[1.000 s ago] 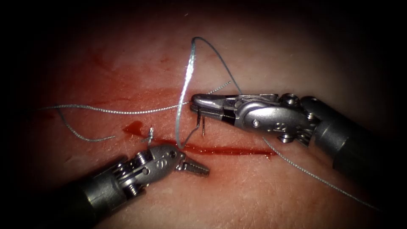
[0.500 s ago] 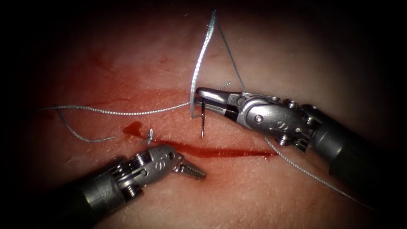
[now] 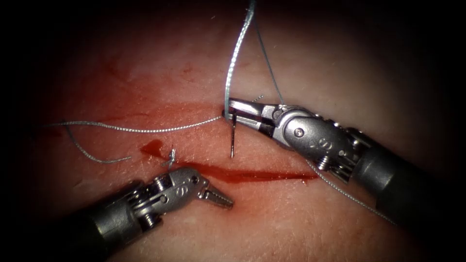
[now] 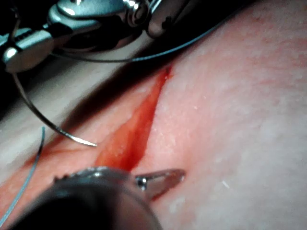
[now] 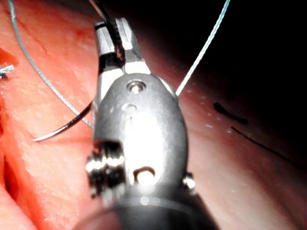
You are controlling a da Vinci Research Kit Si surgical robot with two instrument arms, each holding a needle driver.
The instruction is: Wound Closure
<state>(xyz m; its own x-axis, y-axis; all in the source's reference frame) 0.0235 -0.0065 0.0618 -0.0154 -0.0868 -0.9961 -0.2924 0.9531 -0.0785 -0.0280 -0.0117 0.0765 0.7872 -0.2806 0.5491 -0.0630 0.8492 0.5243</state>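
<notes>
At frame centre the right tool (image 3: 232,109) pinches the needle (image 3: 233,138) near its thread end, its point hanging free above the tissue (image 3: 301,213) over the cut (image 3: 252,173), while the left tool (image 3: 216,197), pressed together and empty, rests below the cut.

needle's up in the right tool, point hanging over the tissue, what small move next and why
Probably lower the point toward the tissue just above the cut. The right tool holds the needle near its thread end, free of the tissue, point aimed down short of the cut. The left tool holds nothing, its jaws together beside the cut. Thread trails upward.
</notes>
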